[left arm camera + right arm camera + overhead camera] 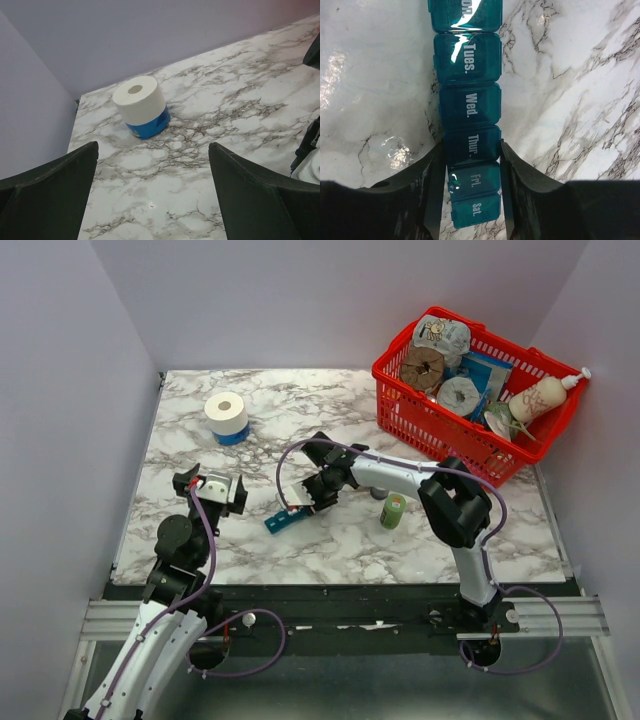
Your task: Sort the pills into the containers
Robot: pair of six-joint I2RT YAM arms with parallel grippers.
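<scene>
The teal-blue pill organiser (283,521) lies on the marble table left of centre, all lids closed. In the right wrist view the organiser (470,105) runs lengthwise, with lids marked Tues. to Sat. My right gripper (472,146) straddles its near end, and its fingers (432,170) press both sides of the Thur. compartment. In the top view the right gripper (310,502) sits at the organiser's right end. My left gripper (215,488) is open and empty above the left part of the table; it also shows in the left wrist view (152,146). No loose pills show.
A small green bottle (393,510) stands right of the organiser, with a small grey round thing (378,493) beside it. A red mesh basket (440,430) of goods fills the back right. A toilet roll (226,416) on a blue base stands back left and shows in the left wrist view (140,105).
</scene>
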